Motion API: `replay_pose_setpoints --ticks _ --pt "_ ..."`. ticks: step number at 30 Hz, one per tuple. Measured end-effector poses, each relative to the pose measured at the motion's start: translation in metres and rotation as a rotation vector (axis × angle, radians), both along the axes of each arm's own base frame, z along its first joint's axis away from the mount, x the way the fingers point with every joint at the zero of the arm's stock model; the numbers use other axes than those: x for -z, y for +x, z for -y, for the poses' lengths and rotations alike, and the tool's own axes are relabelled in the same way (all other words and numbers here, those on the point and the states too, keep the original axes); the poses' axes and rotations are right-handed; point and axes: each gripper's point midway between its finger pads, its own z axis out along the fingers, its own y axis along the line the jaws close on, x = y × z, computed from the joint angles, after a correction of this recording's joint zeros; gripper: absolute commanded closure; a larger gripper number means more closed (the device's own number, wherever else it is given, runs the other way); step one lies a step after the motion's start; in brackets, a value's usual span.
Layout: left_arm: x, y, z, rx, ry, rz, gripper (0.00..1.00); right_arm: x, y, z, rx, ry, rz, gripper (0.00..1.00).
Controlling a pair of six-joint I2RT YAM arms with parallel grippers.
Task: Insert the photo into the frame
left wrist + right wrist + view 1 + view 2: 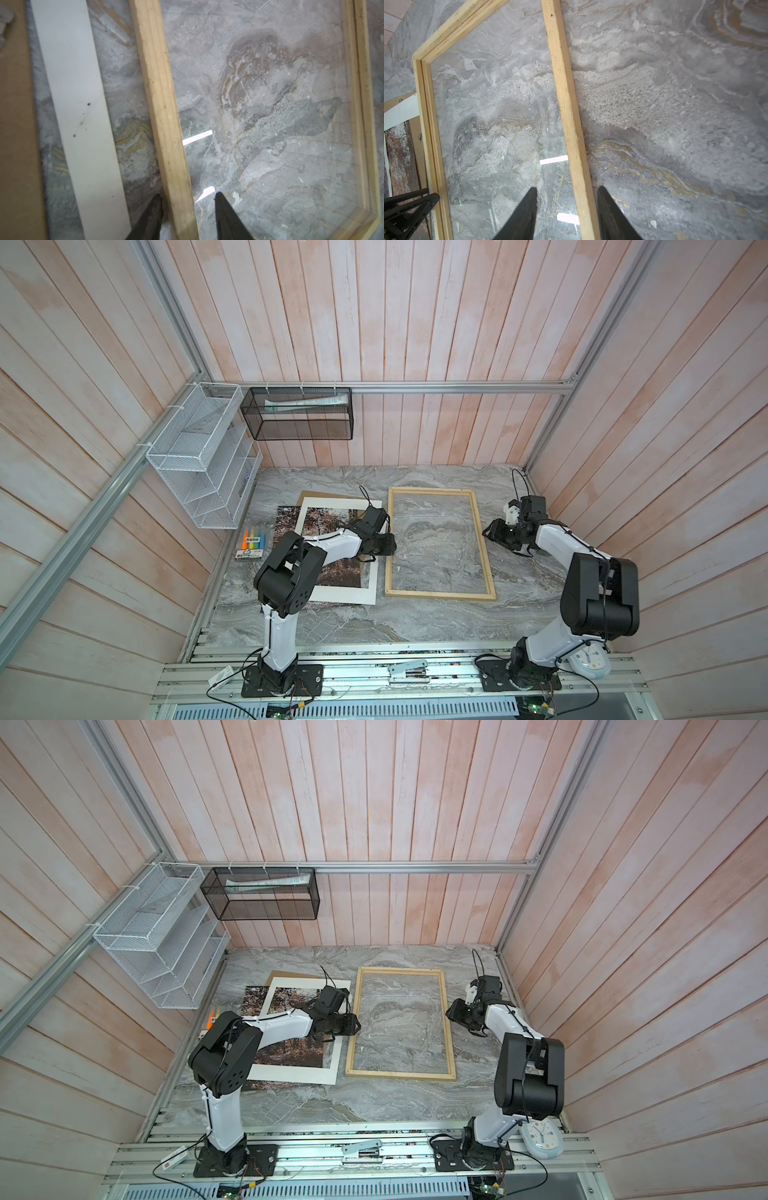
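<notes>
My wrist views alone show the grip. My left gripper (187, 195) straddles the left strip of the frame (440, 595), jaws apart with a gap on each side, holding nothing. My right gripper (566, 190) stands likewise over the right strip. They also show a pane (270, 135) in the frame. In both top views the photo (286, 524) lies under the mat (340, 504), just left of the frame. The label on the marker pack (252, 541) is too small to read.
</notes>
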Motion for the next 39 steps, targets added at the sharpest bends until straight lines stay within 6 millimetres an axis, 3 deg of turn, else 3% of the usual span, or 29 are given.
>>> replay_pose_setpoints --ticks 12,21,30,39 --pt "-0.003 -0.016 0.021 0.015 -0.039 -0.001 0.55 0.000 0.001 0.006 0.019 0.015 0.014 0.55" --pt "-0.015 -0.014 0.022 0.000 -0.050 0.024 0.45 -0.002 0.001 0.007 0.021 0.028 0.026 0.56" --pt "-0.020 -0.009 0.015 -0.026 -0.025 0.049 0.36 -0.007 0.001 0.004 0.007 0.046 0.044 0.56" --pt "-0.036 0.002 -0.012 -0.093 -0.004 0.081 0.27 -0.008 -0.004 -0.002 -0.011 0.077 0.050 0.56"
